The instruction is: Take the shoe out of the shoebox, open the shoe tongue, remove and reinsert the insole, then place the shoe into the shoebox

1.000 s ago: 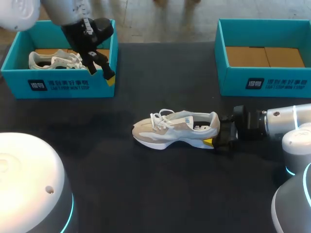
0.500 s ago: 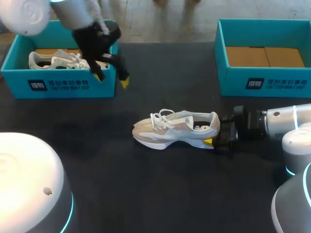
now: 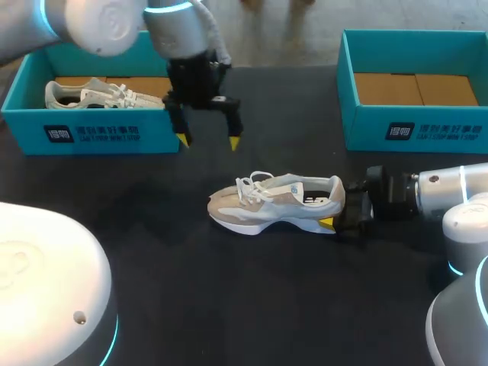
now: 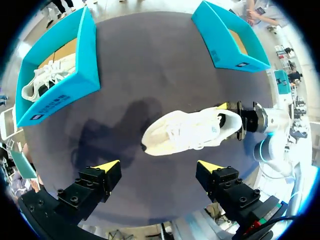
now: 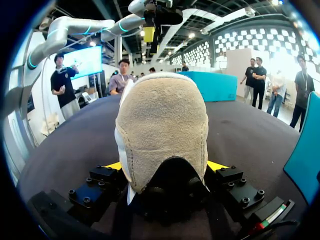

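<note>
While the white and tan sneaker (image 3: 274, 202) stands on its sole in the middle of the black table (image 3: 175, 297), the right gripper (image 3: 341, 215) holds it by the heel. Its two yellow tips press on the heel from both sides, so it is closed on the sneaker. From the right wrist view, the fuzzy tan back of the sneaker (image 5: 162, 115) fills the space between the fingers of the right gripper (image 5: 162, 167). The toe points away from the right arm, toward the left side of the table. The white laces are on top.

The left gripper (image 3: 208, 141) hangs in the air above the table, just beside the left shoebox (image 3: 91, 136). Its fingers are spread wide apart and hold nothing. From the left wrist view, the sneaker (image 4: 192, 131) lies ahead of the left gripper (image 4: 157, 166), and they do not touch.

The left shoebox is blue-green and sits at the far left of the table. A second sneaker (image 3: 84, 94), pale with white laces, lies inside it. The right shoebox (image 3: 415, 128) is the same colour and sits at the far right. Its brown floor shows. Both boxes are well apart from the sneaker on the table.
</note>
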You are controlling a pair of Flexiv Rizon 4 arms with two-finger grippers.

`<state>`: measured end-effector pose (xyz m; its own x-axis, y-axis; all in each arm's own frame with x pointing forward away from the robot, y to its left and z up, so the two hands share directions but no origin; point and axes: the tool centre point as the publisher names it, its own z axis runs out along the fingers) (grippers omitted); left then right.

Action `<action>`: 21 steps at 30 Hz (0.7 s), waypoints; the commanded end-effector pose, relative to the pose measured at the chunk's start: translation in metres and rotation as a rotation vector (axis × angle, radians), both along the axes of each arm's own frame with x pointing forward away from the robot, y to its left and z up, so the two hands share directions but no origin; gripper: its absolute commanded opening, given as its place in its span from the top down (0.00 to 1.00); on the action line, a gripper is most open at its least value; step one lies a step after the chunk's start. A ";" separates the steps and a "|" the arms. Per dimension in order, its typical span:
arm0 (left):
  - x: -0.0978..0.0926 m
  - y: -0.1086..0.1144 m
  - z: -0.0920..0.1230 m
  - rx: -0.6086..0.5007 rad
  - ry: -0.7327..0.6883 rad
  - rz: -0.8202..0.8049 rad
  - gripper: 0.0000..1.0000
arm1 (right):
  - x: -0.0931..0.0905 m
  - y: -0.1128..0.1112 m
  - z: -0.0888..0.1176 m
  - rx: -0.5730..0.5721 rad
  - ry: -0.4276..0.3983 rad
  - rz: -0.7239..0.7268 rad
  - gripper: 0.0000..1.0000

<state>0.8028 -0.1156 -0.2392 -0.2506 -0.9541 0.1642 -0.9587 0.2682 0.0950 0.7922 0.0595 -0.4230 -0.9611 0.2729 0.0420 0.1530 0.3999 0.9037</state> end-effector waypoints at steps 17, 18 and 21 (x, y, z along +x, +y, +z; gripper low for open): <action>-0.012 -0.082 -0.029 0.086 0.042 0.046 0.00 | 0.000 0.001 0.001 -0.004 0.002 -0.001 1.00; -0.013 -0.084 -0.029 0.090 0.025 0.039 0.00 | 0.000 0.001 0.001 -0.004 0.002 -0.001 1.00; -0.013 -0.084 -0.029 0.090 0.025 0.039 0.00 | 0.000 0.001 0.001 -0.004 0.002 -0.001 1.00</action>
<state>0.7893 -0.1956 -0.2681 -0.2088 -0.9734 0.0944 -0.9653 0.2206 0.1400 0.7922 0.0596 -0.4230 -0.9611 0.2729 0.0421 0.1531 0.3997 0.9038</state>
